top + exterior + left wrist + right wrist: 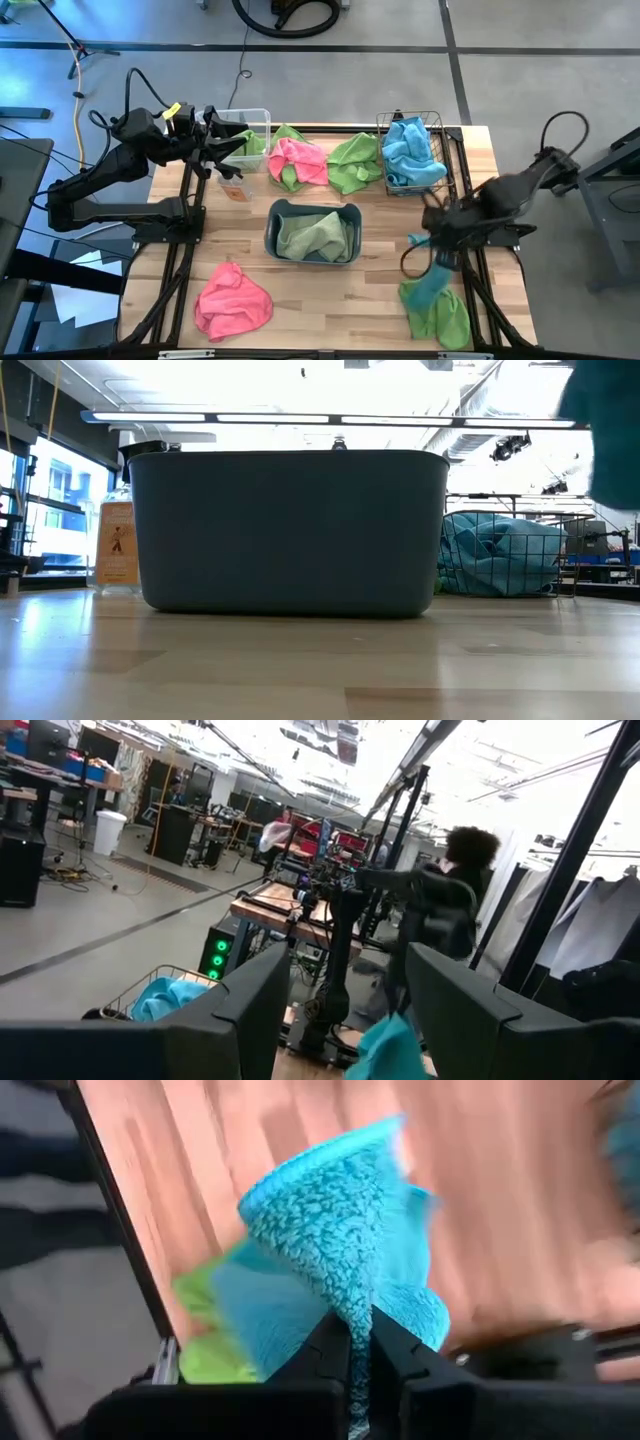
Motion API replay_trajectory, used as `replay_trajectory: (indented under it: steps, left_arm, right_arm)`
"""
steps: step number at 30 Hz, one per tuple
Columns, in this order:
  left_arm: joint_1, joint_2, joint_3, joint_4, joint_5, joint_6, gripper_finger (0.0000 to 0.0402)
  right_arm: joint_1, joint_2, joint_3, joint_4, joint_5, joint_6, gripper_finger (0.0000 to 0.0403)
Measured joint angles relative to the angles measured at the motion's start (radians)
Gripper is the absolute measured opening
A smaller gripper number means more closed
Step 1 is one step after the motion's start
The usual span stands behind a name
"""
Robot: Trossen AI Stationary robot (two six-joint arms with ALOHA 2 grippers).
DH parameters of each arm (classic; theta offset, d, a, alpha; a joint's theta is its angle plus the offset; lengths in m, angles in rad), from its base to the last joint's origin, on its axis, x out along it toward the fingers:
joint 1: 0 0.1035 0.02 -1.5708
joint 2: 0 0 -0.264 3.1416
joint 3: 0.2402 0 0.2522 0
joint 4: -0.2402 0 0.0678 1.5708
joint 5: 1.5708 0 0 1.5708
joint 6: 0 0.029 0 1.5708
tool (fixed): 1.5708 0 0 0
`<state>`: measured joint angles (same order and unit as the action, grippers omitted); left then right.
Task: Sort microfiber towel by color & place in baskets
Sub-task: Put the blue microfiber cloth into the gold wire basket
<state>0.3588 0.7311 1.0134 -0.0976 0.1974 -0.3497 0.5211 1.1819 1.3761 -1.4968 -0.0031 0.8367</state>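
The right gripper is pinched fully closed on a blue towel, lifted off the green towel at the table's near right corner. The thin pinch could slip, or drag green cloth along, before reaching the wire-mesh basket beyond. The left gripper waits open and empty above the clear bin.

Looking straight down from above, taking in the whole table and both arms. Sitting at tabletop height, facing level across the wood, very close to the grey-blue tub, with the wire-mesh basket behind it to the right; both also seen from overhead. Riding the left wrist, facing the room. Riding the right wrist, close on a blue towel
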Motion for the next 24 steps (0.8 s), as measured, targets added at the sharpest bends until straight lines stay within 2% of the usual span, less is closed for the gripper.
replay_trajectory:
  steps: [3, 6, 13, 18, 24]
  left_arm:
    - [0.000, 0.000, 0.000, 0.010, 0.000, -0.012, 0.0190]
    - [0.000, 0.000, 0.000, 0.038, 0.000, -0.014, 0.0190]
    - [0.000, 0.000, 0.000, 0.089, 0.000, -0.015, 0.0190]
    - [0.000, 0.000, 0.000, 0.103, 0.000, -0.015, 0.0190]
    - [0.000, 0.000, 0.000, 0.103, 0.000, -0.016, 0.0190]
  right_arm:
    - [-0.019, -0.016, 0.088, -0.076, 0.072, -0.032, 0.0001]
    - [-0.038, -0.025, 0.168, -0.067, 0.153, -0.122, 0.0001]
    - [-0.118, -0.025, 0.300, 0.084, 0.357, -0.311, 0.0000]
    - [-0.181, -0.025, 0.250, 0.271, 0.380, -0.470, 0.0000]
    - [-0.269, -0.025, 0.047, 0.550, 0.361, -0.618, 0.0000]
